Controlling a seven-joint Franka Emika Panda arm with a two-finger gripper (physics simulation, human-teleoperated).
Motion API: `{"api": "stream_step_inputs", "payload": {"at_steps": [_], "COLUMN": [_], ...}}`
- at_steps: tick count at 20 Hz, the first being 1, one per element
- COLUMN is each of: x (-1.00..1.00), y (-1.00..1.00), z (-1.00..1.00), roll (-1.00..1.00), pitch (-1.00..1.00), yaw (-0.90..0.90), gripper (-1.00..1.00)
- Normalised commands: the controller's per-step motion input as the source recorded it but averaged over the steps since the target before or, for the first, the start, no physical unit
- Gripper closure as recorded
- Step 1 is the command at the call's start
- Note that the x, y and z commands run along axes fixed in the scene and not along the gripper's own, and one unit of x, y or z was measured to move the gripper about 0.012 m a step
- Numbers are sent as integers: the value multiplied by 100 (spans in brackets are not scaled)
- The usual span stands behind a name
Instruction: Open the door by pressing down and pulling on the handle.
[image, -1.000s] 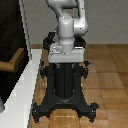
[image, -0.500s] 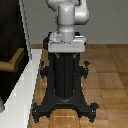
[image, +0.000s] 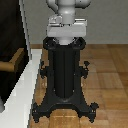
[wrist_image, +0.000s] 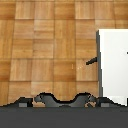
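Observation:
The door (image: 10, 35) is a dark panel at the exterior view's left, hung in a white frame (image: 27, 85). The tan handle (image: 15, 60) sticks out from the panel with its bent end towards the robot. Only the arm's white wrist links (image: 67, 17) and the gripper's white body show above the pedestal in the exterior view. The wrist view looks down on the wood floor and a white block of the frame (wrist_image: 112, 60). A short dark bar (wrist_image: 91, 61) pokes from that block's edge; I cannot tell whether it is the handle.
The black robot pedestal (image: 62, 75) stands on spread feet (image: 65, 107) right beside the white frame. Its feet (wrist_image: 65, 99) also show low in the wrist view. Wood parquet floor (image: 107, 75) lies on the exterior view's right.
The arm's white links have risen higher, uncovering more of the pedestal's top. The door and the handle have not moved.

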Motion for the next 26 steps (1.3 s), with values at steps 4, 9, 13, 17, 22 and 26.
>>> {"api": "stream_step_inputs", "payload": {"at_steps": [4, 9, 13, 17, 22, 26], "x": [0, 0, 0, 0, 0, 0], "y": [-25, -60, -100, -100, -100, -75], "z": [25, 0, 0, 0, 0, 0], "roll": [0, 0, 0, 0, 0, 0], "pitch": [0, 0, 0, 0, 0, 0], "yaw": [0, 0, 0, 0, 0, 0], "gripper": [-100, -100, -100, -100, -100, -100]}}
